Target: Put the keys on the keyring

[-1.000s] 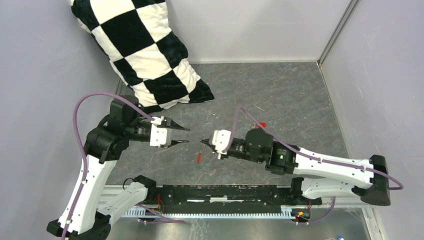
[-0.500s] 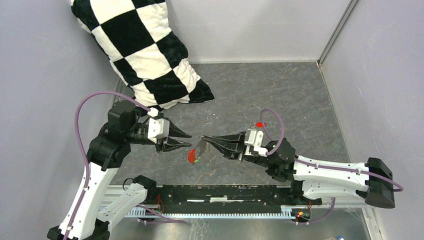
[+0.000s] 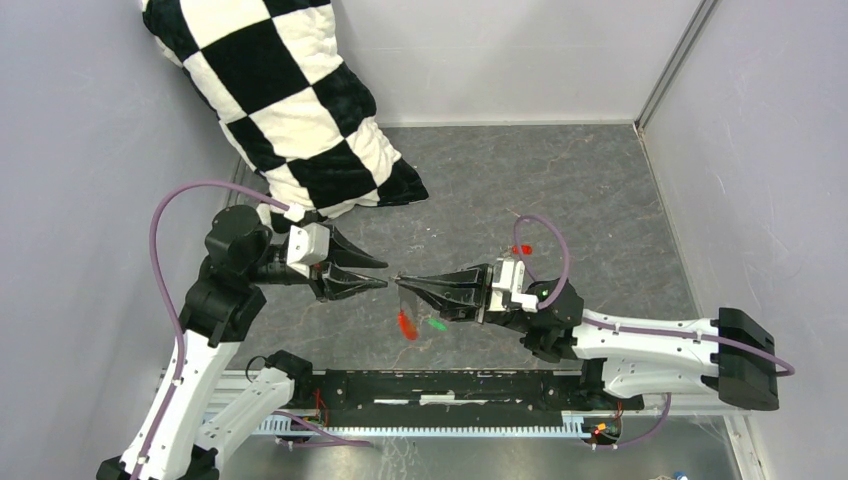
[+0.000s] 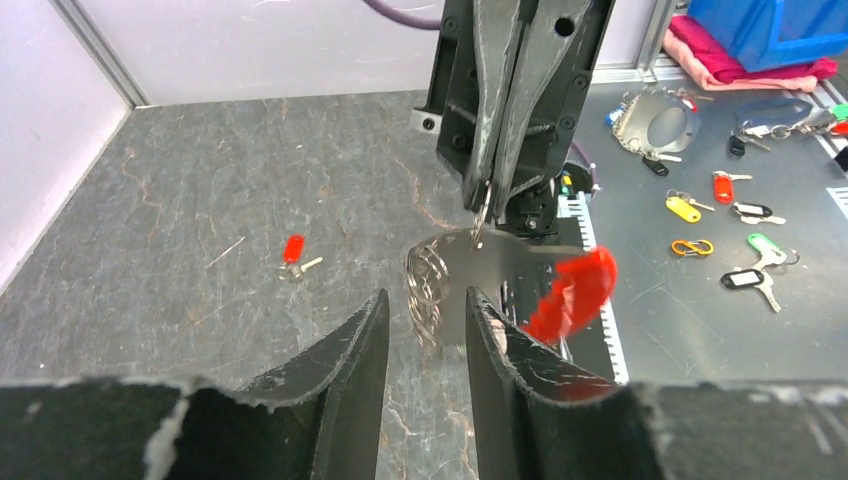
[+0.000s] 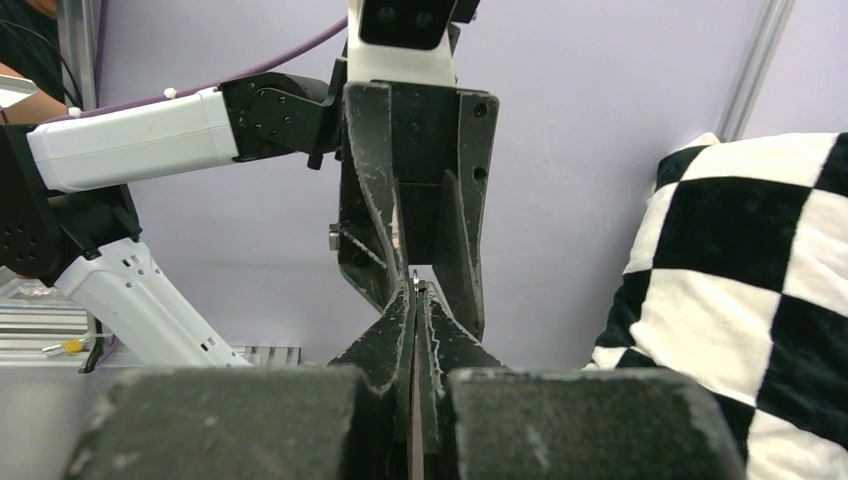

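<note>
The right claw is pressed fully closed, its two tips pinching the top of the keyring, a thin silver ring that hangs blurred just below the pinch. Dangling lower from the ring, clear of the table, are the long red tag and, beside it on the side toward the right arm, the small green tag. Directly facing those tips, almost nose to nose, is the left claw, its fingers partly apart and gripping nothing; the ring sits just ahead of the gap between them, and I cannot tell whether it touches either finger. Back behind the right claw, alongside its wrist, a red-headed key lies flat on the table, well apart from the ring. Farther out, past the left claw toward the back wall, a black-and-white checked pillow leans in the corner.
</note>
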Controlling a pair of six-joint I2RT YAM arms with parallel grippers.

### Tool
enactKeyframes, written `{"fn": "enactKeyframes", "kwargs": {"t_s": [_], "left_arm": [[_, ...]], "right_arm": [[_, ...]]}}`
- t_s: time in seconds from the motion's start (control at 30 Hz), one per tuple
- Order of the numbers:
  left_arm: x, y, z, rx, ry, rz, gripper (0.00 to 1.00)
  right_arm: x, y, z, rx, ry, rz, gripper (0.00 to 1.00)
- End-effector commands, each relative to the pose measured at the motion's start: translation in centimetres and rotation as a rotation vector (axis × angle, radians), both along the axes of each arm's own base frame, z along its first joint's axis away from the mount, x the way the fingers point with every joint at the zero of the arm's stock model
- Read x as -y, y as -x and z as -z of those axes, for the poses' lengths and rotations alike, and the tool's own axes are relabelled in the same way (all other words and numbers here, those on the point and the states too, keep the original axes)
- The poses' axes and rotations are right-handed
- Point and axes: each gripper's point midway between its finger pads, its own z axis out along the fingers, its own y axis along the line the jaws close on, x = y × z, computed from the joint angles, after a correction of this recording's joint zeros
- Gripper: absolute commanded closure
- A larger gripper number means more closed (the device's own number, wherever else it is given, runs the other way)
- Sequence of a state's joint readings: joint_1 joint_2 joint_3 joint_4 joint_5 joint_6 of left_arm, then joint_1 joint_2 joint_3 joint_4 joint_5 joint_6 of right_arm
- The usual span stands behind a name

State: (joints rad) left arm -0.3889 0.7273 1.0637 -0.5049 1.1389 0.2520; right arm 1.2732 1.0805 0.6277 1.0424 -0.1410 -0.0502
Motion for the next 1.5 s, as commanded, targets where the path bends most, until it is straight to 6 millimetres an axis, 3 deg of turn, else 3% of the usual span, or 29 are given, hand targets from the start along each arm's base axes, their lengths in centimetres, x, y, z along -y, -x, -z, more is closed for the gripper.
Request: {"fn": "enactKeyframes", "kwargs": {"t_s": [0.0,0.3,0.5,0.63,0.73,0.87,1.0,1.23,1.47], "left_arm": [[0.3,1.1,-1.7,-0.016,0.048,0.057,0.61],[0.1,2.8,-1.6,-0.031,0.039,0.125,0.72],[0.1,2.5,-1.8,-0.013,0.039,0.118,0.78],[0.0,2.4,-1.6,0.005,0.033,0.106,0.95],[-0.1,1.7,-0.9,0.022,0.011,0.069,0.98],[-0.7,0.6,0.8,0.117,-0.063,0.023,0.98],[-1.1,-1.2,1.8,0.22,-0.121,-0.041,0.98],[-1.7,-2.7,2.9,0.357,-0.22,-0.035,0.98],[-1.7,-2.8,2.8,0.356,-0.224,-0.034,0.98]], "right_arm": [[0.6,0.7,-3.1,0.026,-0.109,-0.037,1.0],[-0.4,0.7,-3.6,0.025,-0.118,-0.06,1.0],[-1.0,0.7,-3.4,0.025,-0.107,-0.065,1.0],[-0.9,0.4,-2.9,0.01,-0.089,-0.054,1.0],[-1.3,-0.3,-2.3,-0.012,0.01,-0.019,0.92],[-1.4,-1.6,-1.1,0.003,0.245,0.034,0.69],[-1.0,-2.0,0.2,0.046,0.479,0.065,0.61],[-2.2,-2.2,3.3,0.049,0.77,0.023,0.62],[-3.4,-2.8,3.2,0.069,0.789,0.026,0.67]]}}
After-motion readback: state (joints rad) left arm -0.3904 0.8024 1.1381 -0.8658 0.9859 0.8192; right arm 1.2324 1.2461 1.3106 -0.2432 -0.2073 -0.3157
